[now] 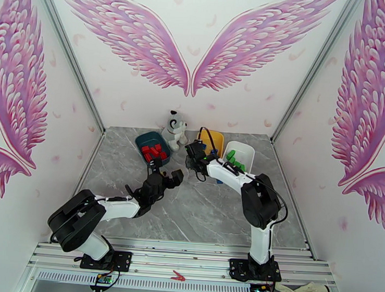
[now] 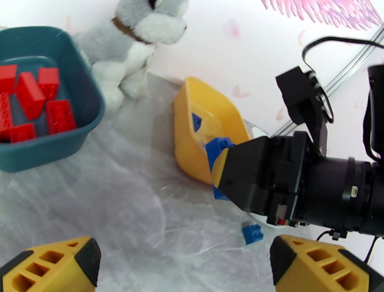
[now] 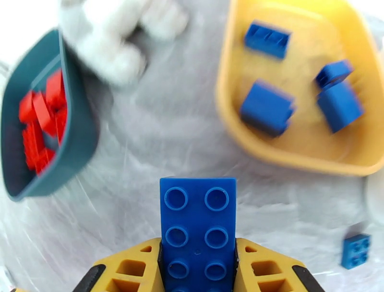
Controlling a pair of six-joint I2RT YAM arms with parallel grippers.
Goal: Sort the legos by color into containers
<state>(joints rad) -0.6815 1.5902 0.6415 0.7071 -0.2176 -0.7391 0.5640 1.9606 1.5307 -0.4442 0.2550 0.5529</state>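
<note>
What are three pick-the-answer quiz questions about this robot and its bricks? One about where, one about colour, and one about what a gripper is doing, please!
1. Where does the small loose blue brick lie, compared with the yellow tub?
A. Inside it
B. On the table, outside it
C. Balanced on its rim

2. The dark teal tub holds a pile of bricks. What colour are they?
A. Red
B. Green
C. Blue

3. What is the right gripper doing?
A. Open and empty
B. Shut on a long blue brick
C. Shut on a red brick

Answers:
1. B, it sits alone on the grey tabletop past the tub's wall.
2. A, every brick in that tub is red.
3. B, the yellow fingers press both sides of the studded blue brick.
</note>
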